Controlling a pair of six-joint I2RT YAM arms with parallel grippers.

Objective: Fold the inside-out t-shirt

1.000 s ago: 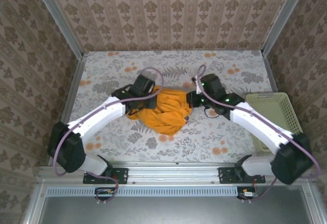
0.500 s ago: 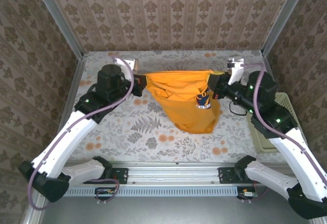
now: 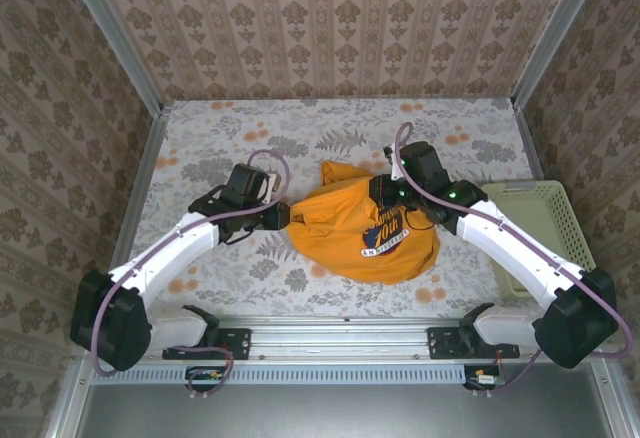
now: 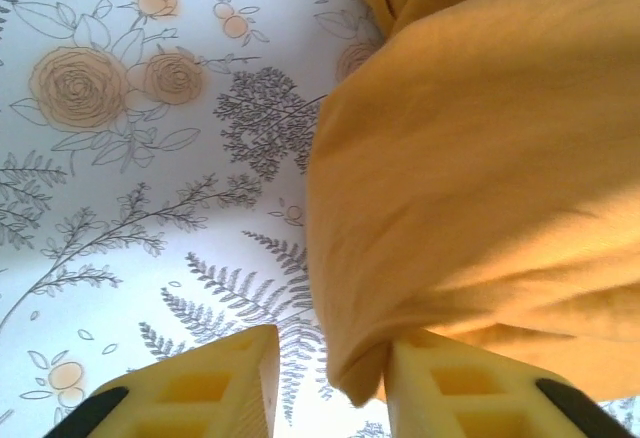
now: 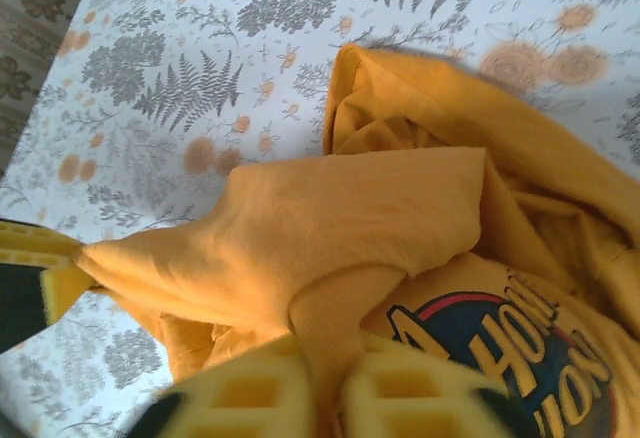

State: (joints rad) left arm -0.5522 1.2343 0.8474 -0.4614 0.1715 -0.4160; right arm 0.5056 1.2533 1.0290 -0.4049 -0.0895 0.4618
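Observation:
The mustard-orange t-shirt (image 3: 345, 233) lies bunched on the floral table, its dark round print (image 3: 388, 230) facing up. My left gripper (image 3: 283, 216) sits low at the shirt's left edge. In the left wrist view its jaws (image 4: 330, 348) stand open, and a hanging fold of the t-shirt (image 4: 480, 158) rests against the right finger with bare table showing beside it. My right gripper (image 3: 383, 195) is at the shirt's upper right. In the right wrist view it (image 5: 335, 358) is shut on a fold of the t-shirt (image 5: 330, 218), with the print (image 5: 520, 348) just right of the fingers.
A pale cream mesh basket (image 3: 535, 228) stands at the table's right edge, under the right forearm. Metal rails border the table, with patterned walls behind. Floral tabletop (image 3: 250, 133) stretches behind and left of the shirt. My left gripper's yellow finger (image 5: 40, 268) shows in the right wrist view.
Half a second ago both grippers held the shirt stretched up between them. Both have come down and inward, the shirt now lies on the table, and the left jaws have parted.

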